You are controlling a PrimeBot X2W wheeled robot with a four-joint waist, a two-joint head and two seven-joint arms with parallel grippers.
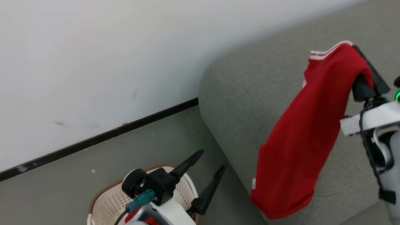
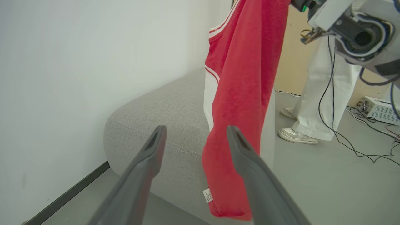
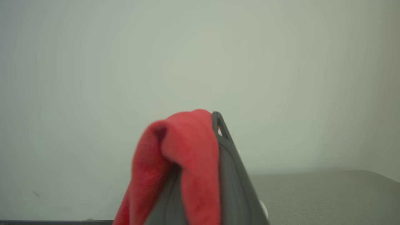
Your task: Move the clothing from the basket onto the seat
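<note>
Well, basket (image 1: 110, 200) w/ red clothing (image 1: 132, 217)

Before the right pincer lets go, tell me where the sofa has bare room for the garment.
Bare: the rounded end of the grey sofa, between the wall and the hanging red garment; also the cushion between garment and right arm. Crowded: the cloth-draped right pincer, and the basket by the open left pincer.

A plain white wall (image 1: 93, 62) is met by a black skirting strip (image 1: 93, 140) along a grey floor (image 1: 62, 190), on which a person's legs in white trousers (image 2: 315, 93) and pale trainers (image 2: 297, 136) are seen beside loose dark cables (image 2: 364, 153) and a small white box (image 2: 379, 110), backed by a beige panel (image 2: 290, 62).
</note>
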